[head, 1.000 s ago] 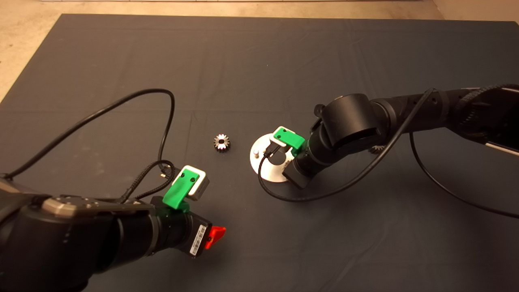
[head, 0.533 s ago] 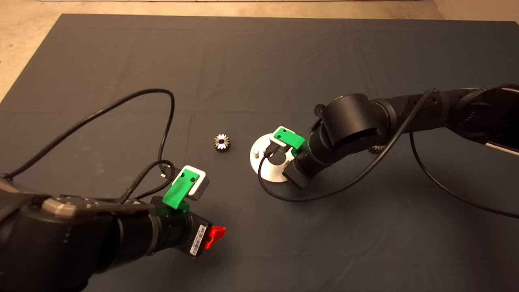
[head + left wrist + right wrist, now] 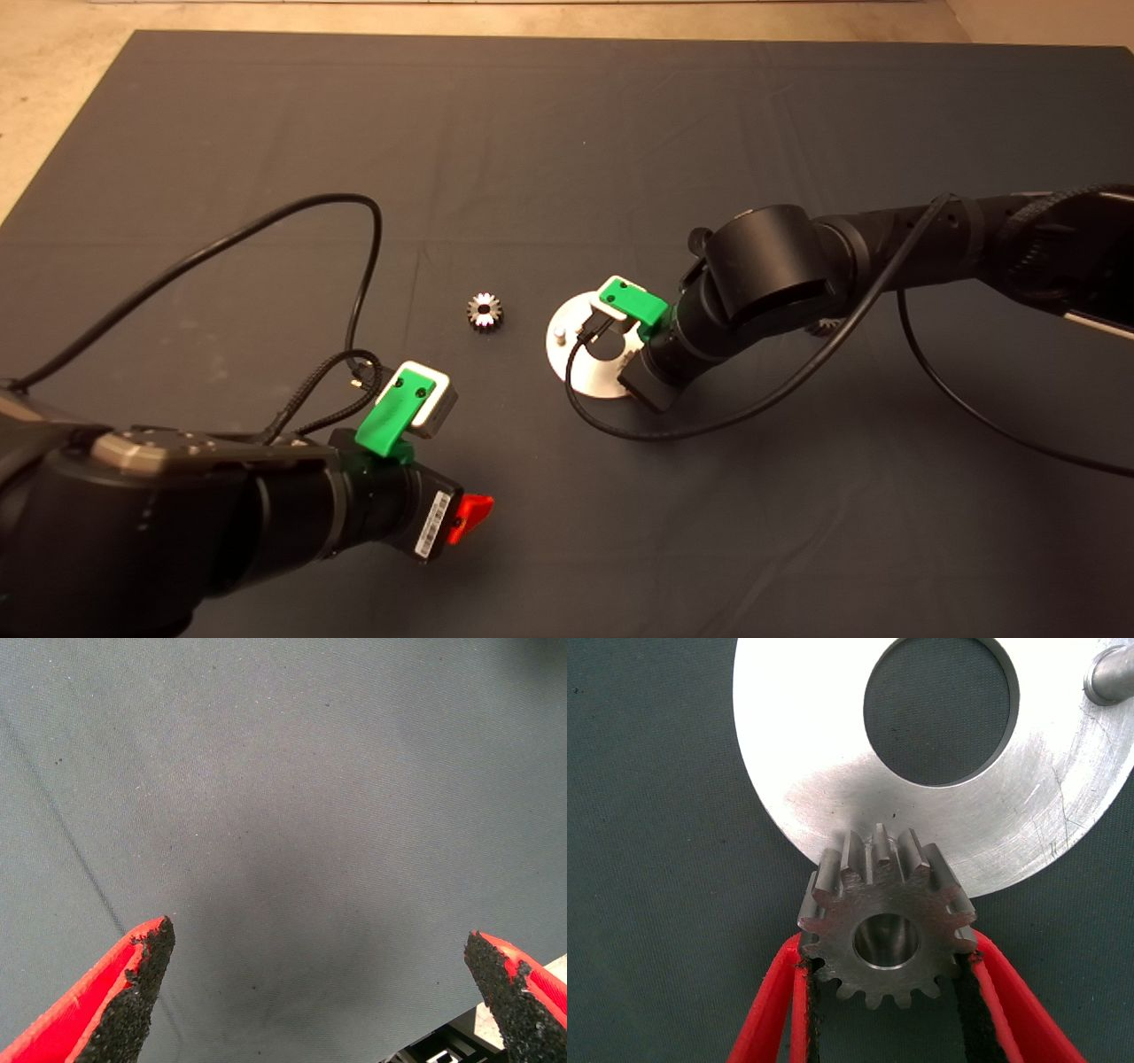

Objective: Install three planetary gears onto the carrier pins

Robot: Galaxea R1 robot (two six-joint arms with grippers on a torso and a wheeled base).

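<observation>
My right gripper (image 3: 888, 970) clamps gear (image 3: 886, 920) by toothed flanks over disc (image 3: 833, 771) rim; pin (image 3: 1109, 675) bare. Steel: small, stiff, likely slippery. Left gripper (image 3: 319, 992) spread, idle above bench. Spare gear (image 3: 485, 312) beside disc.

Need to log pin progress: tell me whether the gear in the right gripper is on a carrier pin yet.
Not on. The small dark-grey toothed metal gear sits clamped in the right gripper over the shiny round disc's edge; its bore shows no silver pin.
</observation>
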